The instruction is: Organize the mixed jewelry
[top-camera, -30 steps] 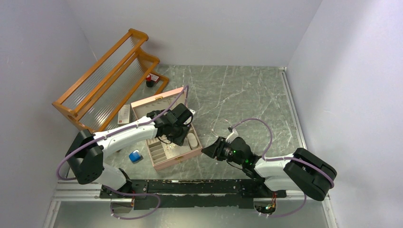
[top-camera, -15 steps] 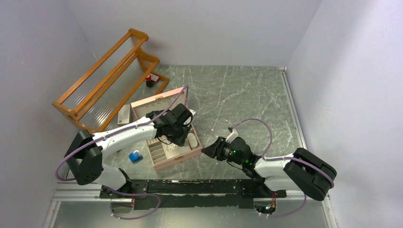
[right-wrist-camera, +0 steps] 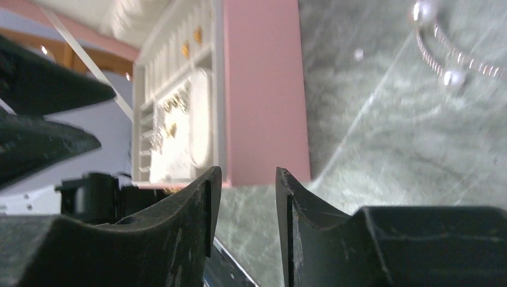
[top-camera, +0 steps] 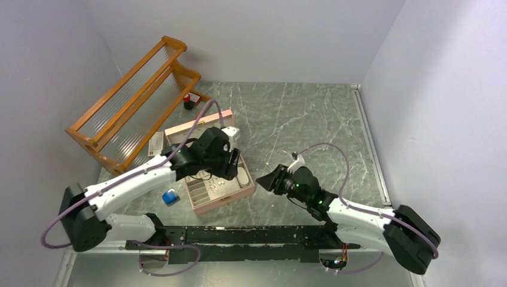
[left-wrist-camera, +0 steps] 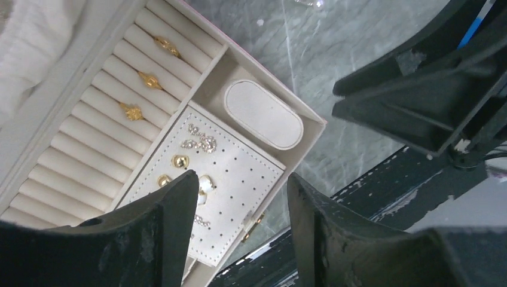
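Rings (left-wrist-camera: 149,79) of gold and small studs (left-wrist-camera: 179,160) sit in pink box (right-wrist-camera: 263,89), at 10 to 11 o'clock from left gripper (left-wrist-camera: 242,179), open and empty. Beaded wire hoop (right-wrist-camera: 452,76) lies on bench (right-wrist-camera: 388,149), at 2 o'clock from right gripper (right-wrist-camera: 248,173), likewise open.

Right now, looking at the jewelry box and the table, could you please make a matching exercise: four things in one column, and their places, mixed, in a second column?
Things
1. gold rings
2. oval white cushion
3. pearl bangle
4. blue block

Places
A. on the table, right of the pink box
B. in the ribbed slots
C. on the table, left of the box
D. in a corner compartment beside the dotted card

Pairs: 1-B, 2-D, 3-A, 4-C
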Robot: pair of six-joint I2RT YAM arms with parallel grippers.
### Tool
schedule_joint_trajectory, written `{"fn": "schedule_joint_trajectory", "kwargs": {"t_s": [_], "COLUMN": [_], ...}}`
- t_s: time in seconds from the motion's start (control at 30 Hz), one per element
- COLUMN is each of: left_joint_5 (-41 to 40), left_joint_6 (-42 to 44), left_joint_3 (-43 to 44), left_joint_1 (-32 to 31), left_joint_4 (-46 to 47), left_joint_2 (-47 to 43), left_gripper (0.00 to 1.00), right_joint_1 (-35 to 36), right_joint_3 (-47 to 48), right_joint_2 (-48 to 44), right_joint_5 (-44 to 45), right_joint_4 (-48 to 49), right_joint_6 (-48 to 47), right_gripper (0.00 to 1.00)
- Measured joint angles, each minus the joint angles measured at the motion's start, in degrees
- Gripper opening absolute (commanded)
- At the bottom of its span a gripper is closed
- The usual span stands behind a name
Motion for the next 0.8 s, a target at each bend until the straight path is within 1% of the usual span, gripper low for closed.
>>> {"fn": "schedule_joint_trajectory", "kwargs": {"t_s": [0.1, 0.17, 0.27, 0.37, 0.43, 0.57, 0.67, 0.8], "left_joint_5": [-1.1, -2.1, -4.3, -5.9, -6.3, -7.1, -7.7, -8.9], "left_joint_6": [-1.3, -2.0, -3.0, -3.6, -3.9, -4.3, -4.3, -4.3], "left_joint_3": [-2.1, -3.4, -5.8, -8.3, -9.9, -12.0, -12.6, -13.2], "left_joint_1": [0.0, 0.0, 0.0, 0.0, 0.0, 0.0, 0.0, 0.0], "left_joint_4": [1.6, 2.0, 3.2, 5.0, 6.5, 8.7, 9.3, 9.8], "left_joint_2": [-5.4, -8.9, -14.8, -20.9, -24.3, -29.2, -31.2, -33.2], "left_gripper": [0.68, 0.71, 0.76, 0.82, 0.86, 0.91, 0.9, 0.87], "right_joint_1": [-1.0, -1.4, -2.1, -4.2, -6.5, -10.3, -11.3, -11.4], "right_joint_3": [5.3, 9.6, 17.2, 24.3, 28.2, 35.0, 39.6, 43.8], "right_joint_2": [-5.2, -6.8, -6.6, -3.8, -0.5, 9.6, 18.3, 27.1], "right_joint_5": [4.9, 8.6, 14.9, 20.3, 21.9, 21.2, 18.5, 14.7], "right_joint_4": [-9.4, -15.3, -25.4, -33.8, -38.1, -43.7, -46.6, -48.6], "right_joint_6": [-2.3, -4.1, -6.4, -8.7, -10.9, -18.1, -25.2, -32.9], "right_gripper": [0.45, 0.5, 0.55, 0.57, 0.58, 0.58, 0.56, 0.54]}}
